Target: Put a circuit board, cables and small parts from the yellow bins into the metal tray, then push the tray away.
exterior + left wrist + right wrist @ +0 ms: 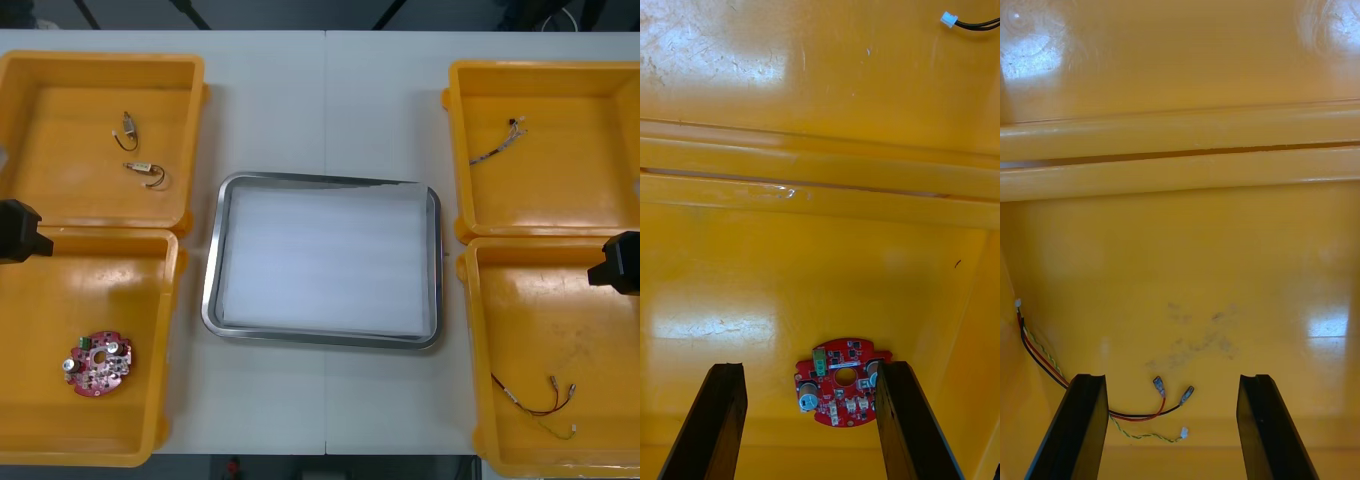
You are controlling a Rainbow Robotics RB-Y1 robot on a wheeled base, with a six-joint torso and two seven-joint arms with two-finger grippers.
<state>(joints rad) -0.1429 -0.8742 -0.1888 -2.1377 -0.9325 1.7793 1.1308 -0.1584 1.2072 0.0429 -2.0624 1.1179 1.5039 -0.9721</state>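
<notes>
Hovering left gripper (pixel 809 367), spread wide, over red circuit board (pixel 841 382): likely light, stiff, fragile; favouring rim grip. Hovering right gripper (pixel 1171 379), spread, over limp red and yellow cable (pixel 1142 415).

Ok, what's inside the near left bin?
One round red circuit board lies on the floor of the near left bin; nothing else visible. The left gripper, jaws open, hangs above and hides the bin's far outer corner in the front view.

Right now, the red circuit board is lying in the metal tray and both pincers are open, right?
No. The red circuit board lies in the near left yellow bin, not the metal tray, as the front view shows. The left pincer and right pincer are open.
</notes>
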